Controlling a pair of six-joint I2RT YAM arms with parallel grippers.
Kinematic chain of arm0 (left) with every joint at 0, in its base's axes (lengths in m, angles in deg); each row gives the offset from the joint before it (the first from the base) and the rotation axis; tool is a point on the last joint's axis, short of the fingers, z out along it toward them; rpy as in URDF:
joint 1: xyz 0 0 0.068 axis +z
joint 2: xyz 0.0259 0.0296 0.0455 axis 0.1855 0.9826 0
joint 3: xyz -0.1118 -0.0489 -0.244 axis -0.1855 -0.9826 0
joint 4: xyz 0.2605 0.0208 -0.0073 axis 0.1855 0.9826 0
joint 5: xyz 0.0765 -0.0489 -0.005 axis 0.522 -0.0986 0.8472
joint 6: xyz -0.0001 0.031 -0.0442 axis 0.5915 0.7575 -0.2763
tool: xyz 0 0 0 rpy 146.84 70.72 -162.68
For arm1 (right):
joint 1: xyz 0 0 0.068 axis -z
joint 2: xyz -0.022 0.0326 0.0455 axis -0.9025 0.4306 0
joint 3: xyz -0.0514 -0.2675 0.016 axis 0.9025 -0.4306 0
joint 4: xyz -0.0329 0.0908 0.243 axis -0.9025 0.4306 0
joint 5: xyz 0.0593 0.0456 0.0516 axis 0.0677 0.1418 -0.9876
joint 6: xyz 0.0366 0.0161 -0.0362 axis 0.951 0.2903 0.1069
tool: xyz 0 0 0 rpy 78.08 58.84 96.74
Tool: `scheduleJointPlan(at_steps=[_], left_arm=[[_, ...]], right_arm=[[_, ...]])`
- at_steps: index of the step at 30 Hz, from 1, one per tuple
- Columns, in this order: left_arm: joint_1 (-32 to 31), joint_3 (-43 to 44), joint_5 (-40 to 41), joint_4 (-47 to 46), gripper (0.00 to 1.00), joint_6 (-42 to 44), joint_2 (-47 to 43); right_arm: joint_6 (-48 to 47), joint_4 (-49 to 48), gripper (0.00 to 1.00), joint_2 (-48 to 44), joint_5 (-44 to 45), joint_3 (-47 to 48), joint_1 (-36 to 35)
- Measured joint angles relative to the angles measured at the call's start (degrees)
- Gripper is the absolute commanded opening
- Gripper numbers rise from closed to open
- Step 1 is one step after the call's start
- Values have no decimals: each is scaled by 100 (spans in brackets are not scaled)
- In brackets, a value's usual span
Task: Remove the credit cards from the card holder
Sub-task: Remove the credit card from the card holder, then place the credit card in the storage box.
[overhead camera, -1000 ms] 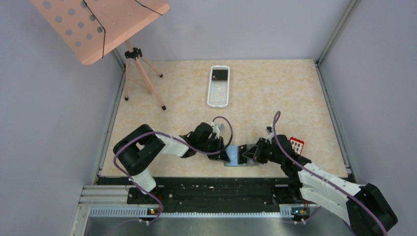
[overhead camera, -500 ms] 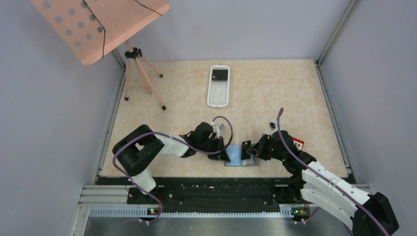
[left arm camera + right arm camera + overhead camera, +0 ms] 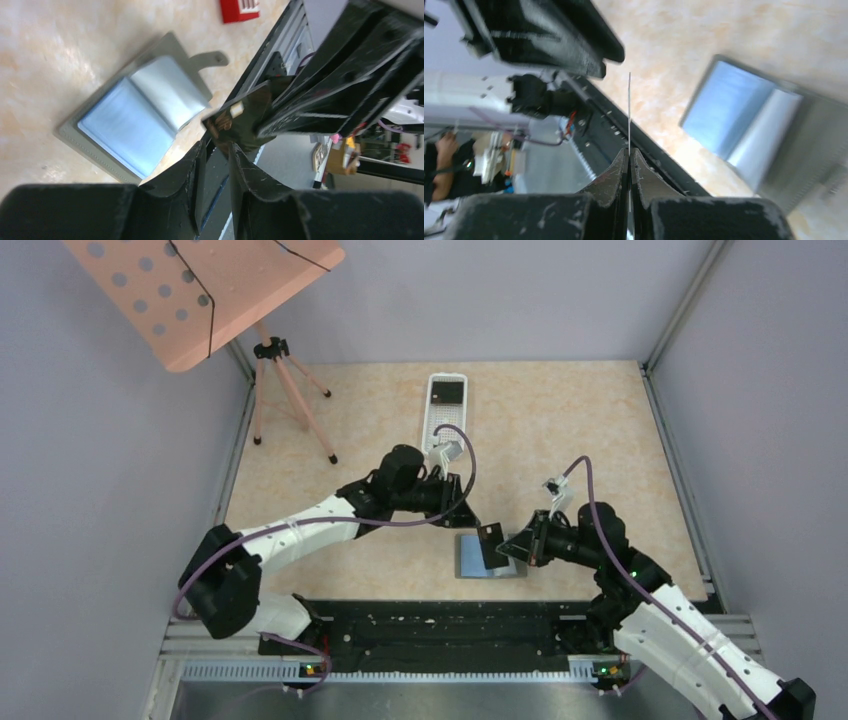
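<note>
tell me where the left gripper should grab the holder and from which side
Probably its left outer edge, from above on the left side. The holder lies open and flat, so only the rim offers a pinch, and the right gripper, shut on a card, hangs over its right half.

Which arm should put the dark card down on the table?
Right. The right arm has its jaws shut on the dark card, just over the open card holder. The left arm holds nothing, farther back.
</note>
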Motion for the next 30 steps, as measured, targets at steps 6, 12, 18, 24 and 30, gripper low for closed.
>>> scheduleJointPlan(at_steps=[6,12,18,24,30], left_arm=[[118,129,-205,691,36,459,-686],[125,129,-986,1228,37,684,-1005],[125,109,-1445,1421,37,702,-1080],[127,-153,-1906,1034,36,354,-1032],[142,-227,-2131,793,34,164,-881]], right_arm=[[122,-892,0,-168,-1196,-341,0],[459,-1805,0,-133,-2052,-938,0],[525,-2369,0,-133,-2435,-962,0],[647,-2769,0,-140,-2634,-1108,0],[713,-2815,0,-136,-2708,-1176,0]])
